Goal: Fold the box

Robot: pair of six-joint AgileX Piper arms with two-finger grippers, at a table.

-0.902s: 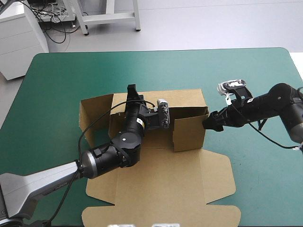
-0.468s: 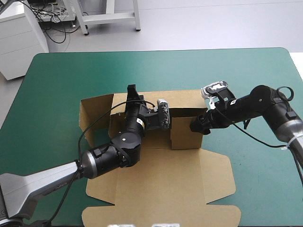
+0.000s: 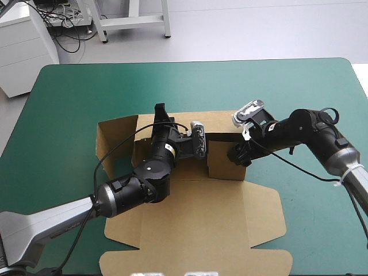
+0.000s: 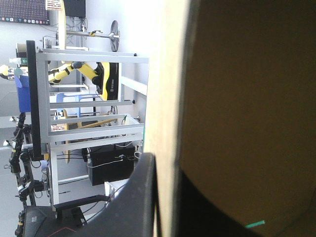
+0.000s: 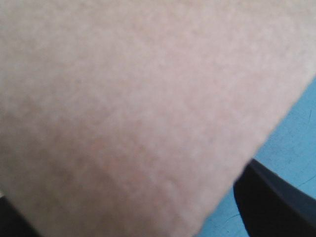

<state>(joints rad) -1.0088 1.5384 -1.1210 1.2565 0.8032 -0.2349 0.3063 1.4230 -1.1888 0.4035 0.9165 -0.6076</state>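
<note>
The brown box (image 3: 195, 221) lies mid-table with its lid flat toward the near edge. Its back wall (image 3: 221, 121) stands raised. My left gripper (image 3: 163, 119) is shut on the back wall's top edge near the left corner. In the left wrist view the board's edge (image 4: 165, 98) runs between the black fingers (image 4: 140, 197). My right gripper (image 3: 237, 155) presses against the outside of the right side wall (image 3: 224, 162), which leans inward. In the right wrist view the board (image 5: 123, 98) fills the picture, with the fingers (image 5: 276, 202) standing apart at the corners.
A left side flap (image 3: 115, 138) of the box stands out toward the table's left. Teal-green cover (image 3: 299, 92) shows beyond the box and to its right. The right arm's black cable (image 3: 310, 172) trails over the table at the right.
My right gripper has moved left toward the box's middle, pushing the right side wall inward. The left arm has not moved.
</note>
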